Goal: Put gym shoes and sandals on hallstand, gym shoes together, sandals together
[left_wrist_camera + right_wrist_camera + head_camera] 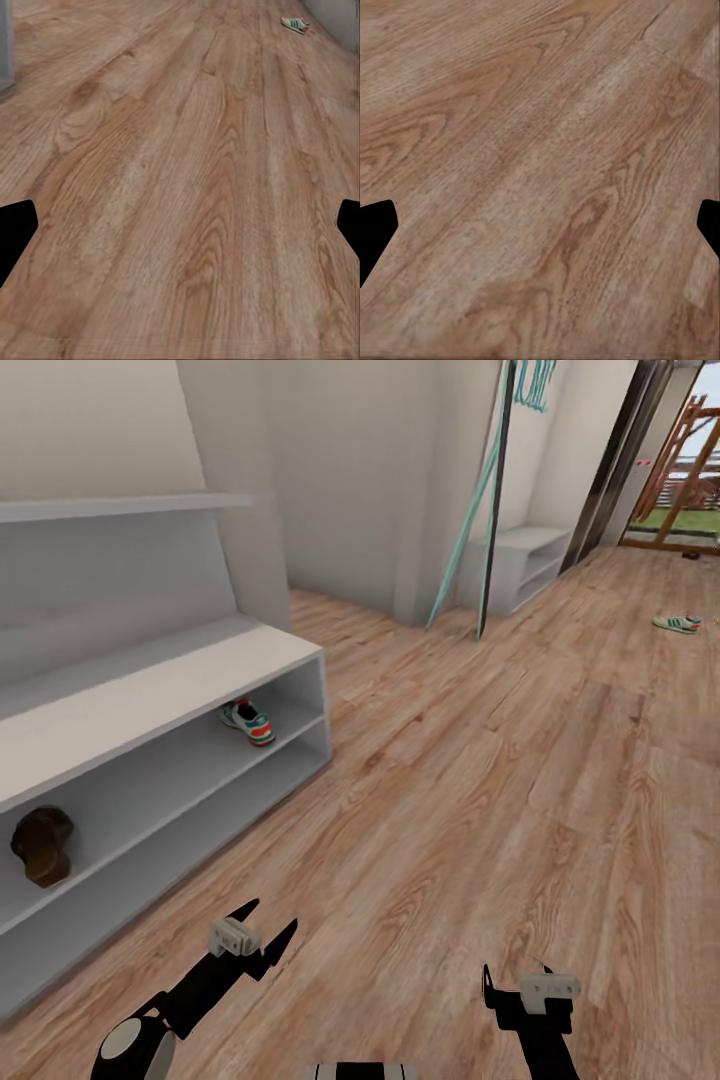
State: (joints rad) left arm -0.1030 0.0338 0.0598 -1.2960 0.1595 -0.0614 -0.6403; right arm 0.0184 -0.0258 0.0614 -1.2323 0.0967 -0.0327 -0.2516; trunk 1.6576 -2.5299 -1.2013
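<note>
2 sets of jaws wide and empty, 1 gym shoe (pixel 248 721) and 1 sandal (pixel 42 845) inside hallstand (pixel 150 690).

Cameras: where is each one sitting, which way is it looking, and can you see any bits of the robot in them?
Head view: from the robot's head, down the corridor; hallstand, left gripper, right gripper show.
Left wrist view: low on the left arm, along the floor; dark fingertips at the edges.
Right wrist view: on the right arm, down at planks; fingertips.
Shared: a gym shoe, head and left wrist.
</note>
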